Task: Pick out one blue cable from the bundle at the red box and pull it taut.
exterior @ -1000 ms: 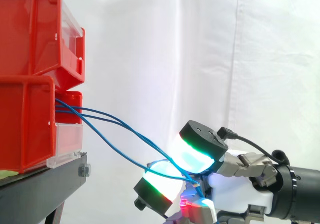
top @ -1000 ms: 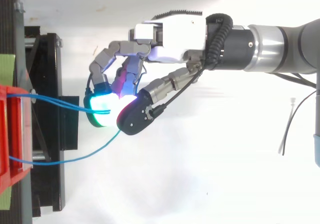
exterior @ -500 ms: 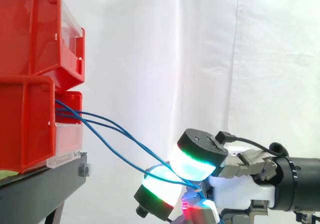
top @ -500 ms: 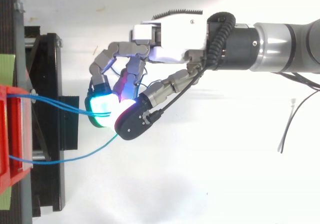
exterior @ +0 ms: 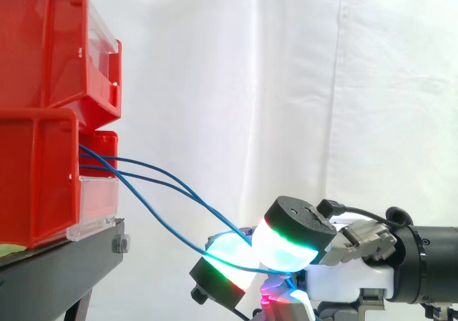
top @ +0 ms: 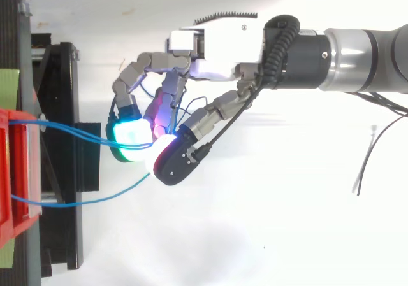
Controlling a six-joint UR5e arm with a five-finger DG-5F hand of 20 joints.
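White curtain (exterior: 286,85) behind | red bins (exterior: 43,178) at 9 o'clock | blue cables (exterior: 157,174) sag from them toward 4 o'clock | my hand (top: 217,44) pinches them between glowing pads (exterior: 283,246)

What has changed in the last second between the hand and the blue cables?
In the side view the hand has lowered one fingertip a little, and the blue cables now bend lower towards it. Its fingers stay curled round the cables; nothing was newly taken or let go. The cables still sag, not taut. The red bins and the black stand are as before.
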